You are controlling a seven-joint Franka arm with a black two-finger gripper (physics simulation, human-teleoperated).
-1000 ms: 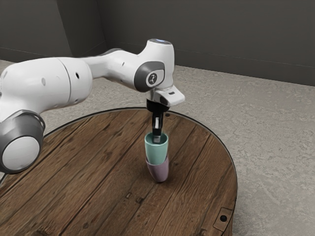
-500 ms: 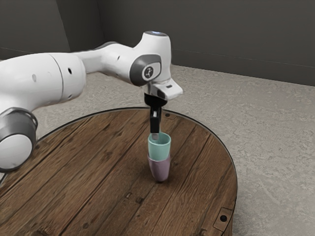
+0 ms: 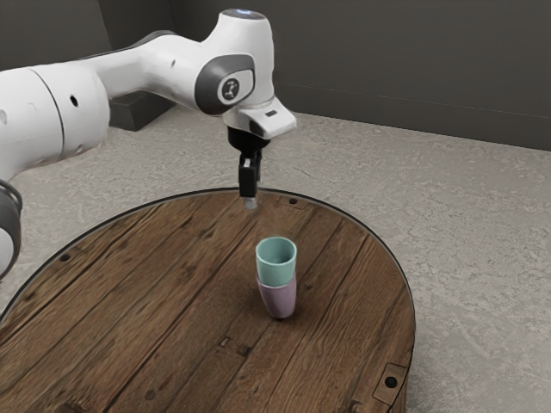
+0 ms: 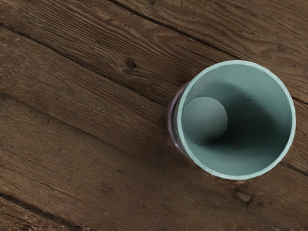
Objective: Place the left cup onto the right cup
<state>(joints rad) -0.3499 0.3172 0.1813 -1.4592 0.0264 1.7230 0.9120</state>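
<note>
A teal cup [image 3: 276,260] stands upright, nested inside a purple cup [image 3: 279,301], near the middle of the round wooden table [image 3: 146,301]. My gripper [image 3: 250,205] hangs in the air above the pair, offset toward the exterior view's left and the table's far edge. It is open and holds nothing. In the wrist view I look straight down into the teal cup [image 4: 240,144]. A thin sliver of the purple cup [image 4: 172,115] shows beside its rim.
Dark wood planks [image 4: 72,120] lie all around the stacked cups. The table's rim [image 3: 405,292] curves round at the exterior view's right, with grey floor [image 3: 465,215] beyond. A dark wall runs along the back.
My gripper has let go of the teal cup and risen up and toward the exterior view's left. The teal cup stays seated in the purple cup.
</note>
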